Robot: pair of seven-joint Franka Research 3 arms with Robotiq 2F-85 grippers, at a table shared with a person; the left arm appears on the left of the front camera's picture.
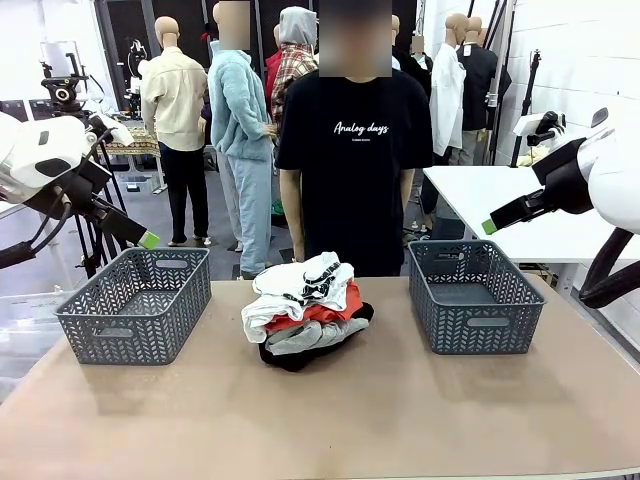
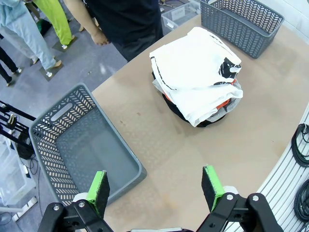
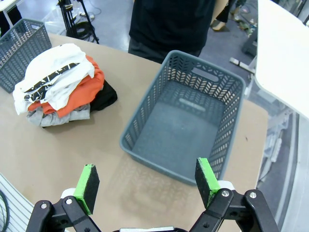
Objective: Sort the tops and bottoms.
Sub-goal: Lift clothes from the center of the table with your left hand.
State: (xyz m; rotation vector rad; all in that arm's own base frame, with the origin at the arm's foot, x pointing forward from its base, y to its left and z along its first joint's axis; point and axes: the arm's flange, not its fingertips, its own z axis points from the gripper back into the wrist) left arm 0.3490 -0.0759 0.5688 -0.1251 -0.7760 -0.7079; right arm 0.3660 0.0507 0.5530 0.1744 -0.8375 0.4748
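Left wrist view: left gripper (image 2: 156,187), jaws apart, has the white black-printed cloth shirt (image 2: 195,72), stacked topmost, at one o'clock; right gripper (image 3: 147,180) also gapes. Pinch one loose fold, lifting that shirt alone.

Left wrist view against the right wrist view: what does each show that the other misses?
Left wrist: the left claw, open, and the person's hand. Right wrist: the right claw, open, and a white side table. Shared: the clothes pile with the white shirt on top, plus the left basket and right basket, both empty.
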